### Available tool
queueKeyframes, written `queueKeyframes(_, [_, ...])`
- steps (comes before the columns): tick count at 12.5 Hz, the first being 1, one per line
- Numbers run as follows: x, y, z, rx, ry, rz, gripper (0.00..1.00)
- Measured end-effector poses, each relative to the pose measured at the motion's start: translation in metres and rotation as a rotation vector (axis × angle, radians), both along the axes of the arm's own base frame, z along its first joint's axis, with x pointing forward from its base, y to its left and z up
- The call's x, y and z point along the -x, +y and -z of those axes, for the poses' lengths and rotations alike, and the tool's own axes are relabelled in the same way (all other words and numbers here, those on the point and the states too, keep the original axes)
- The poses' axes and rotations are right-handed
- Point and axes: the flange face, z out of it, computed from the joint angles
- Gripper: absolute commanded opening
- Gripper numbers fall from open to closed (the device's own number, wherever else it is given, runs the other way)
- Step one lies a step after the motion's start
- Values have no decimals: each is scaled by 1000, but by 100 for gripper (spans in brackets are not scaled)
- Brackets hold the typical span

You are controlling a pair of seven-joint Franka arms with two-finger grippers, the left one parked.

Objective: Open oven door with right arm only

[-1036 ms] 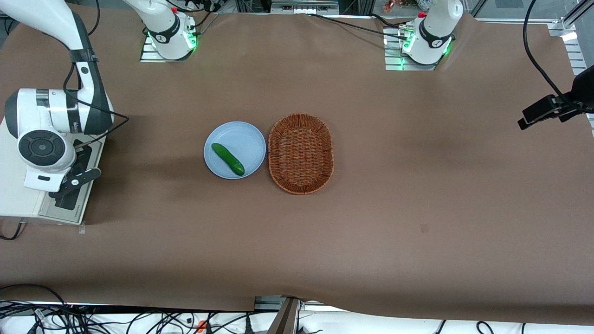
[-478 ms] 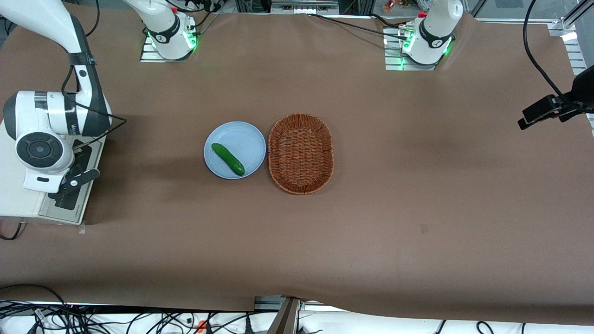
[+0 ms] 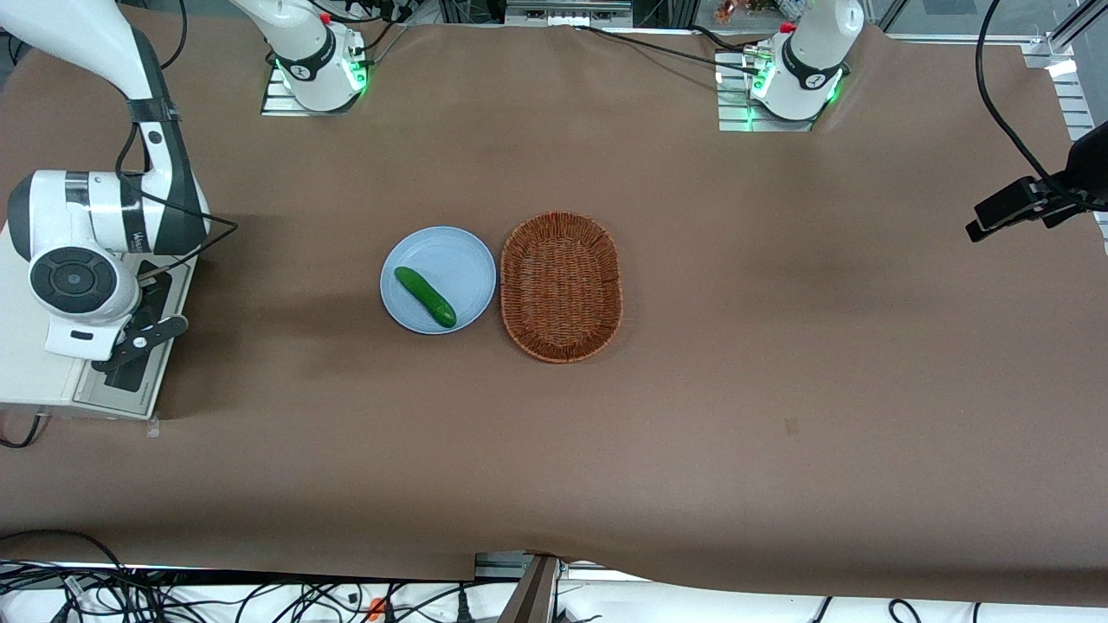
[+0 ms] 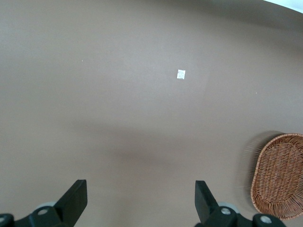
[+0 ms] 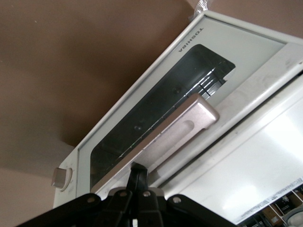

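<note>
The white toaster oven [image 3: 30, 381] stands at the working arm's end of the table. Its oven door [image 3: 143, 381] has a grey frame and a dark glass window [image 5: 156, 111], with a long silver bar handle [image 5: 182, 127]. The right arm [image 3: 78, 260] hangs over the oven's front. My gripper [image 5: 138, 171] is shut, its two dark fingers pressed together with nothing between them, their tips against the handle's edge on the oven-top side. From the front, the gripper [image 3: 130, 346] sits just above the door, and the wrist hides the handle.
A light blue plate [image 3: 459, 255] holding a green cucumber [image 3: 424, 296] lies mid-table, beside an oval wicker basket [image 3: 561, 285], also seen as the basket [image 4: 279, 175] from the parked wrist. One oven knob [image 5: 60, 178] shows beside the door.
The right arm's wrist has held its place over the oven. The door looks unchanged.
</note>
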Motion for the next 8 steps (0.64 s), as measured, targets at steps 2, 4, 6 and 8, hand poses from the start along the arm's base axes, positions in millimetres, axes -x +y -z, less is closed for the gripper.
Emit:
queueKeyframes(2, [0, 5, 1, -5, -3, 2, 0])
queueKeyframes(4, [-1, 8, 2, -15, -6, 6, 0])
queueKeyframes(6, [-1, 12, 3, -36, -14, 13, 0])
queueKeyframes(8, [-3, 20, 5, -68, -23, 21, 0])
